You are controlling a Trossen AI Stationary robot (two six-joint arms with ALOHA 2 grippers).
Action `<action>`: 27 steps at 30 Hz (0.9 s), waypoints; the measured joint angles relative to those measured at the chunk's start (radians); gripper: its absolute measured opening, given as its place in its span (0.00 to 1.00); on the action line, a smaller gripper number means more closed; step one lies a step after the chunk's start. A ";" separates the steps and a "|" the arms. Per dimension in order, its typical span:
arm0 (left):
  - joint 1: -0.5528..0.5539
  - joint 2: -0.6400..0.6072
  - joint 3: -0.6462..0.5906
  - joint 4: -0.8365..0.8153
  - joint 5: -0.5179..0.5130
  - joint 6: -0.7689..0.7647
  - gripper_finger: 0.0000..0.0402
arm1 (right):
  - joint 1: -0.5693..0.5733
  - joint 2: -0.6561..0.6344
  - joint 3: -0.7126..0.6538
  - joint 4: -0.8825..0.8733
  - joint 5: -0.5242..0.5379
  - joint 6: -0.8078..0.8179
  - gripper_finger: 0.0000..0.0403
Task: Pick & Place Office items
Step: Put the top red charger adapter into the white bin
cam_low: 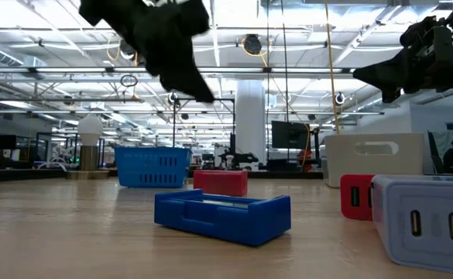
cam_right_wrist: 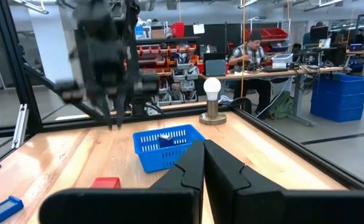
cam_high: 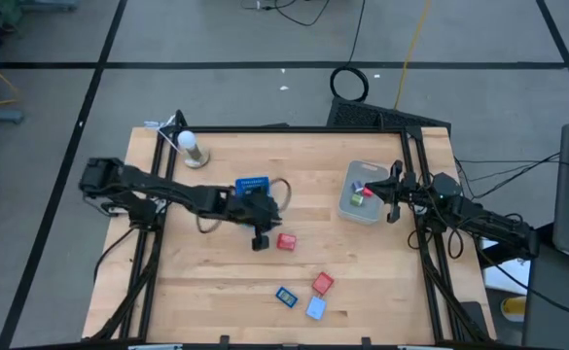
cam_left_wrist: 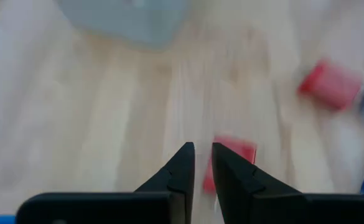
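A red block point(cam_high: 286, 241) lies on the wooden table point(cam_high: 216, 292) just beside the left gripper point(cam_high: 261, 239), on the side toward the right arm. In the left wrist view the same red block point(cam_left_wrist: 231, 163) shows partly hidden behind the two dark, wedge-shaped fingers point(cam_left_wrist: 177, 171), close under their tips and not between them. The fingers stand a narrow slit apart, released, with nothing held and no contact with the block that can be made out. In the low view this gripper point(cam_low: 189, 77) hangs above the table surface.

Three more small pieces lie nearer the front edge of the table, well apart from the left gripper: a second red piece point(cam_high: 323, 284), a dark blue flat piece point(cam_high: 286, 296) and a light blue piece point(cam_high: 316, 308) close together. In the low view the dark blue piece point(cam_low: 222, 214) is a shallow rectangular plastic shape with a raised rim, and the light blue one point(cam_low: 423, 221) is a smooth box with two slots on its face.

A blue plastic basket point(cam_high: 252, 186) with slatted walls sits right behind the left gripper, with a small blue thing inside it point(cam_right_wrist: 167, 140).

The right gripper point(cam_high: 393, 212) waits beside the grey translucent bin point(cam_high: 360, 208) at the right side of the table, its fingers point(cam_right_wrist: 188, 171) clenched together and empty. Small green, pink and dark blue pieces lie in the bin.

A white bulb on a round base point(cam_high: 191, 148) stands near the far left corner.
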 joint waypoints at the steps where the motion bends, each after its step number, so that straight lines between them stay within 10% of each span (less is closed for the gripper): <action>1: -0.003 0.031 0.019 -0.031 0.000 0.000 0.16 | 0.000 0.000 0.000 0.001 0.000 0.000 0.01; 20: -0.052 0.438 0.449 -0.432 0.095 0.158 0.85 | 0.000 0.000 0.000 -0.018 0.001 0.000 0.01; 27: -0.027 0.536 0.488 -0.458 0.098 0.140 0.94 | 0.000 0.000 0.000 -0.020 0.001 0.011 0.01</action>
